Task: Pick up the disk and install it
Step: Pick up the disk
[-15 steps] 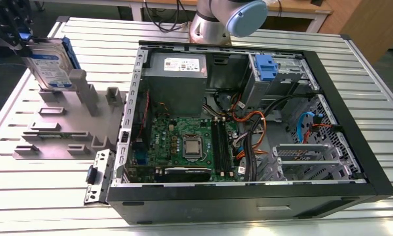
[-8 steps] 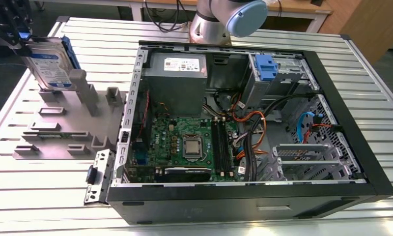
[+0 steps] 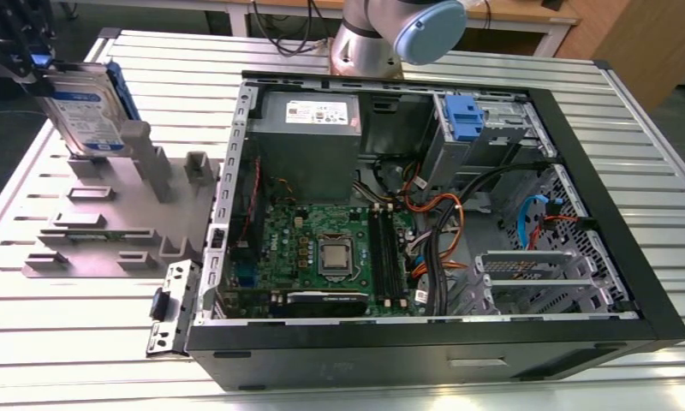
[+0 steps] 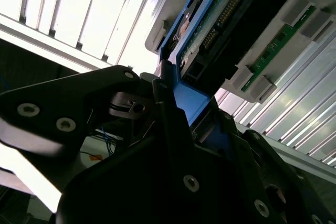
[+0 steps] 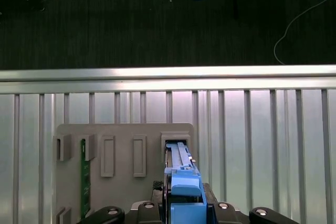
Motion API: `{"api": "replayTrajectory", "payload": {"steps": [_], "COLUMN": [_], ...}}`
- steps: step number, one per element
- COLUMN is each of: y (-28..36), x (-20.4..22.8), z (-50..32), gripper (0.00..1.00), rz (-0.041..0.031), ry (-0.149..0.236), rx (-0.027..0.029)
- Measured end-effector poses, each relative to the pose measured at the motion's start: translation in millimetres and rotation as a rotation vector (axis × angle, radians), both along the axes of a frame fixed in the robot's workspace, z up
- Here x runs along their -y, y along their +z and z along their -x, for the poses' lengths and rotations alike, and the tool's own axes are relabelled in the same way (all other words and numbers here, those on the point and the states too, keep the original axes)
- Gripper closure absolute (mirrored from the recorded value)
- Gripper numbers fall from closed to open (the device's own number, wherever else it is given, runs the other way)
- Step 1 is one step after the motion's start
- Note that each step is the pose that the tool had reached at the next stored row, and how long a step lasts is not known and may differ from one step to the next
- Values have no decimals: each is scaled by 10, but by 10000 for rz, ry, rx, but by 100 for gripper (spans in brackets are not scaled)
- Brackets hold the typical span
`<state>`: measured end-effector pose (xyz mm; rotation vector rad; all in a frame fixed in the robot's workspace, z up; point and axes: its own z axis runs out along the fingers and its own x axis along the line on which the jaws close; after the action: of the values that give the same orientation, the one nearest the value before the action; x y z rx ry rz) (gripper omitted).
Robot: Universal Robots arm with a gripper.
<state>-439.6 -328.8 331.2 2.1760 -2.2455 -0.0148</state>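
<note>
You have the claw [image 3: 23, 53] closed on the disk [image 3: 82, 107], its fingers clamped on the blue side frame; both wrist views confirm the grip. The disk stands upright on edge at the exterior view's left, its lower end at a slot of the grey holder [image 3: 103, 231] on the bench [image 3: 80, 342]. Whether it sits in the slot or hangs just clear, you cannot tell. The open case [image 3: 434, 342] lies well apart, to the exterior view's right, with a blue bracket [image 3: 462, 116] in its upper bay
</note>
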Motion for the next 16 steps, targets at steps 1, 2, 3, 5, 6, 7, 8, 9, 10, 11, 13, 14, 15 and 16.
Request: {"api": "replayTrajectory", "payload": {"steps": [1,2,3,5,6,7,8,9,10,11,13,14,15,16], "y": [3,5,9,16,20,23,26,29,31,33,39,42,44,46], "x": [0,0,0,0,0,0,0,0,0,0,0,0,0,0], "z": [0,0,0,0,0,0,0,0,0,0,0,0,0,0], "gripper": [63,63,63,63,63,63,63,63,63,63,63,63,63,63], "rz": [-1,-1,0,0,0,0,-1,0,0,0,0,0,-1,-1], "ry": [0,0,0,0,0,0,0,0,0,0,0,0,0,0], "rx": [2,3,1,0,1,1,1,1,1,1,0,0,2,3]}}
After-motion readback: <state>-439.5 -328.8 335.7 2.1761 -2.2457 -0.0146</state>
